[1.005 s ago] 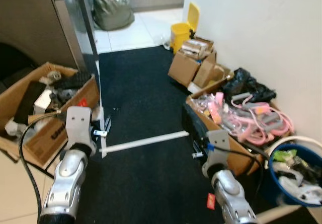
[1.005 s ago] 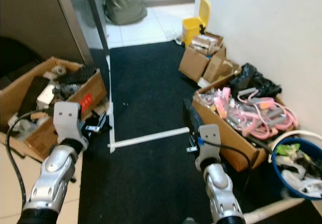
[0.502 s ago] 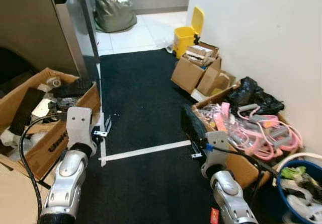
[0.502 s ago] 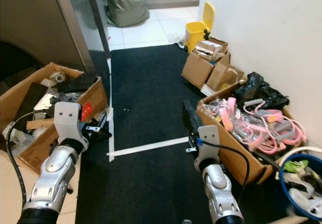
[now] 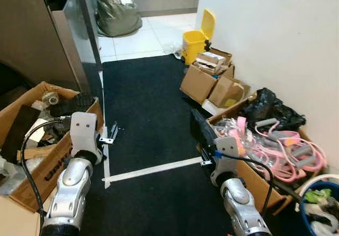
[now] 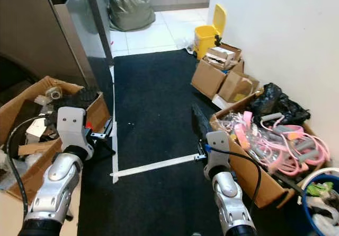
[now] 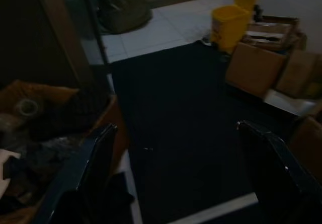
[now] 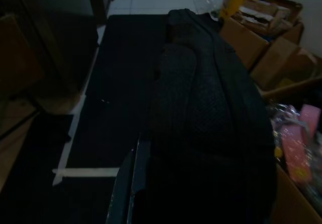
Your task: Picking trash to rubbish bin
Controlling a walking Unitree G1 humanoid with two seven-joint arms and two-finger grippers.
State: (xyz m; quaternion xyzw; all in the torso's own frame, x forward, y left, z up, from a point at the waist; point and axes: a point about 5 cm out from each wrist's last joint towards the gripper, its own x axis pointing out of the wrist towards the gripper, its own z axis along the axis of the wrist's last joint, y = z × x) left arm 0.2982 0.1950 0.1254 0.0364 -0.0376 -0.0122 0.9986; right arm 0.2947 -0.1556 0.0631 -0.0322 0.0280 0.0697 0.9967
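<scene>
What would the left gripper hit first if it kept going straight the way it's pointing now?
Probably the black carpet: the open left gripper points forward and down along it. The yellow bin lies further off near that line, though depth is hard to judge.

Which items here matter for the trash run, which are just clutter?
Job:
yellow bin, lid up
dark flat object in the right gripper
left gripper, fingers open

Clutter:
box of pink cables
small cardboard boxes
box of junk
green sack

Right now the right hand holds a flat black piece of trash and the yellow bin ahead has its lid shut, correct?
Not quite: the yellow bin has its lid flipped up, as the left eye view shows. The right hand does hold the flat black piece of trash.
</scene>
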